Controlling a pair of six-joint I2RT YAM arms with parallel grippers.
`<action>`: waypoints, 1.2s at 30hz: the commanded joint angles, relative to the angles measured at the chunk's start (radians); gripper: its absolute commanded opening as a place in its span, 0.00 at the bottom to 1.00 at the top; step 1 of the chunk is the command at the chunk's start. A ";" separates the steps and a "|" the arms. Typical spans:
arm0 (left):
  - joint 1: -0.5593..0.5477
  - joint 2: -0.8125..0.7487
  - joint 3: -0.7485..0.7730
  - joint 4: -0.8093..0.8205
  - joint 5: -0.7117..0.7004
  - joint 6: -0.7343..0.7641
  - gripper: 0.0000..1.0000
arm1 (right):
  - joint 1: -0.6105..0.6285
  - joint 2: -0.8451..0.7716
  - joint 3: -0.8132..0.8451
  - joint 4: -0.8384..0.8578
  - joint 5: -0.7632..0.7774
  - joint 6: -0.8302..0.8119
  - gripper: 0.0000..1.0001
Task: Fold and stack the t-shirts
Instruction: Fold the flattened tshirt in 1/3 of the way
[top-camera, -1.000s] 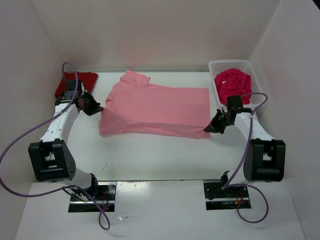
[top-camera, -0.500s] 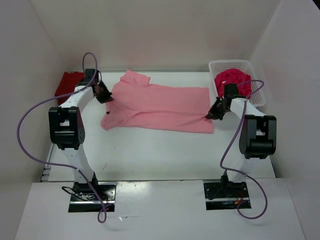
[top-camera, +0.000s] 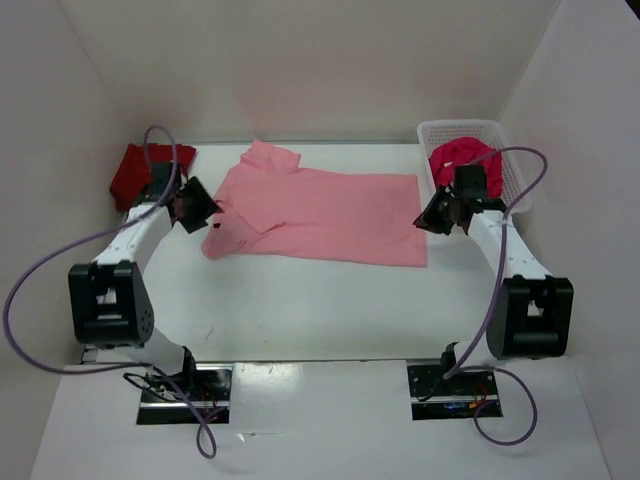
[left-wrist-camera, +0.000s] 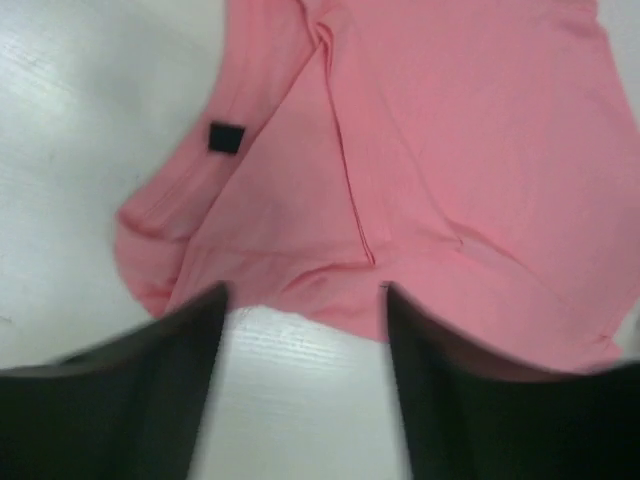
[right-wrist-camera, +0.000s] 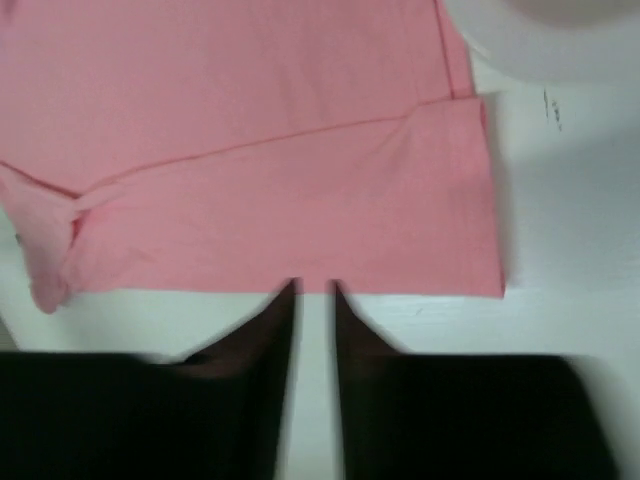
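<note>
The light pink t-shirt lies flat mid-table, folded lengthwise, with its collar end to the left. My left gripper hovers just off that end, open. In the left wrist view bare table shows between its fingers, and the pink shirt with a black tag lies just beyond. My right gripper sits at the shirt's right hem, its jaws slightly apart and empty, tips at the pink shirt's edge. The dark red t-shirt lies at the far left. The magenta t-shirt is bunched in the basket.
A white mesh basket stands at the back right corner. White walls enclose the table on the left, back and right. The arms' bases and purple cables occupy the near edge, and bare tabletop lies between them and the shirt.
Both grippers carried the pink shirt's near edge away from the bases, folding it over. They then opened and let go.
</note>
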 joint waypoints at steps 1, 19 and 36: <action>0.046 -0.145 -0.201 0.039 0.010 -0.064 0.55 | 0.016 -0.077 -0.081 0.004 -0.027 0.016 0.11; 0.169 0.007 -0.373 0.243 0.065 -0.259 0.41 | 0.136 -0.082 -0.224 0.098 -0.080 0.100 0.19; 0.198 0.038 -0.220 0.220 0.090 -0.239 0.00 | 0.104 -0.062 -0.247 0.059 0.288 0.200 0.46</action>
